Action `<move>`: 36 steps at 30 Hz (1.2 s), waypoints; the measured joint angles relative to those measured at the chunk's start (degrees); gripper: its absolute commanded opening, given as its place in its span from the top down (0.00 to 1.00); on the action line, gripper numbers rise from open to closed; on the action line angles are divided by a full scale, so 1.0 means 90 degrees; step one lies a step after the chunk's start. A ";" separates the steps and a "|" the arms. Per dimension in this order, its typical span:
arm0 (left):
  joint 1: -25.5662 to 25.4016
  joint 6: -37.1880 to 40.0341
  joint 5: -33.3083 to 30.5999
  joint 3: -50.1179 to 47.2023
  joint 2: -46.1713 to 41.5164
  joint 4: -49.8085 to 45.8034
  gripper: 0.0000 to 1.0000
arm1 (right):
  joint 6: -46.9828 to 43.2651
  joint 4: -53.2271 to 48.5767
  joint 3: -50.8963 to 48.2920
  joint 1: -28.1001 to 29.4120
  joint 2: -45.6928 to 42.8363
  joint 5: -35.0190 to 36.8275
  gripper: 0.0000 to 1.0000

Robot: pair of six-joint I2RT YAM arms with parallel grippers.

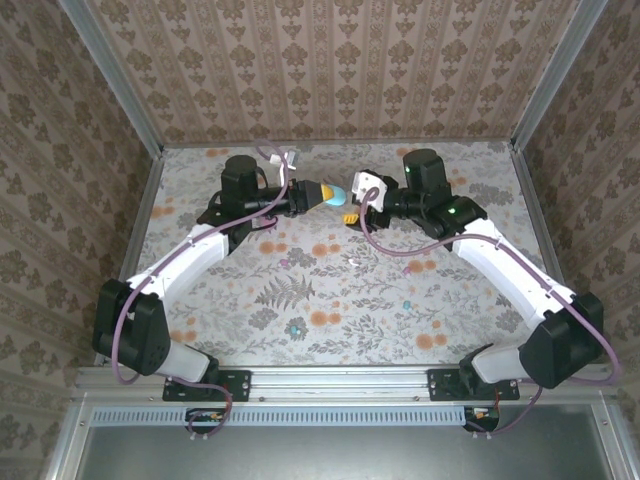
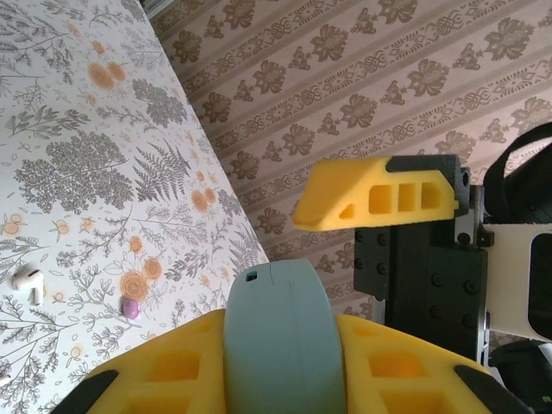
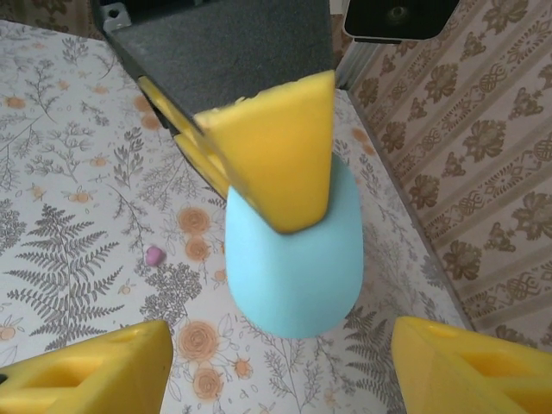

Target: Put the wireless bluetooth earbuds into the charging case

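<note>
A table (image 1: 300, 320) with a cloth full of ferns and orange flowers stands inside walls (image 1: 330, 70) covered in brown patterned paper. The two arms reach to the far middle of the table and meet there, tip to tip.

The left pincer (image 1: 322, 194) is clamped on the charging case (image 1: 335, 194), a smooth light blue pebble. Its yellow fingers (image 2: 164, 375) squeeze the case from both sides. The round end of the case sticks out past the fingertips and points at the right pincer (image 1: 353, 208).

The right pincer has its yellow fingers (image 3: 82, 371) spread wide apart and holds nothing. The case is just in front of it, lined up with the gap between the two fingers. I cannot tell if the case touches them. From the left wrist, one right fingertip shows just past the end of the case.

A pink blob (image 2: 130, 308) lies on the cloth down below the left pincer, off to one side of the case. A white earbud (image 2: 28, 280) with a little stem lies near the pink blob, a bit farther from the pincer. Both lie on the cloth, outside the case
</note>
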 measured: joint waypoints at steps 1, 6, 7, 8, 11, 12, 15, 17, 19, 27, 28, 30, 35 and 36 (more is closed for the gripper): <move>-0.0007 0.0000 0.0010 0.0000 0.0000 0.0000 0.86 | 0.0024 0.0029 0.0058 0.0000 0.0090 -0.0056 0.31; -0.0041 -0.0024 0.0049 0.0000 0.0000 0.0000 0.86 | 0.0124 0.0112 0.0204 0.0041 0.0437 -0.0236 0.41; -0.0044 -0.0024 0.0051 0.0000 0.0000 0.0000 0.86 | 0.0134 0.0117 0.0238 0.0041 0.0491 -0.0267 0.43; -0.0049 -0.0027 0.0049 0.0000 0.0000 0.0000 0.86 | 0.0146 0.0117 0.0270 0.0041 0.0537 -0.0284 0.46; -0.0046 -0.0051 0.0049 0.0000 -0.0002 0.0000 0.86 | 0.0211 0.0165 0.0313 0.0044 0.0590 -0.0345 0.50; -0.0046 -0.0063 0.0044 0.0000 -0.0002 0.0005 0.86 | 0.0226 0.0172 0.0313 0.0044 0.0590 -0.0367 0.51; -0.0046 -0.0078 0.0041 0.0000 -0.0005 0.0051 0.86 | 0.0243 0.0168 0.0316 0.0049 0.0590 -0.0396 0.57; -0.0041 -0.0097 0.0041 0.0000 -0.0007 0.0063 0.85 | 0.0236 0.0165 0.0316 0.0049 0.0590 -0.0413 0.62; -0.0034 -0.0102 0.0039 0.0000 -0.0007 0.0070 0.80 | 0.0255 0.0163 0.0323 0.0049 0.0590 -0.0415 0.64; -0.0034 0.0039 0.0039 0.0005 -0.0032 0.0029 0.32 | 0.0304 -0.0015 0.0437 0.0049 0.0602 -0.0510 0.70; -0.0029 0.0114 0.0036 0.0015 -0.0058 -0.0044 0.27 | 0.0350 -0.0085 0.0464 0.0049 0.0602 -0.0551 0.70; -0.0002 0.0357 0.0036 0.0056 -0.0129 -0.0199 0.19 | 0.0413 -0.0253 0.0522 0.0046 0.0602 -0.0631 0.69; 0.0291 0.1260 0.0010 0.0155 -0.0532 -0.0474 0.10 | 0.0721 -0.0733 0.0687 0.0002 0.0602 -0.1035 0.69; 0.0372 0.1477 0.0002 0.0153 -0.0636 -0.0481 0.09 | 0.0792 -0.0804 0.0714 -0.0012 0.0602 -0.1100 0.69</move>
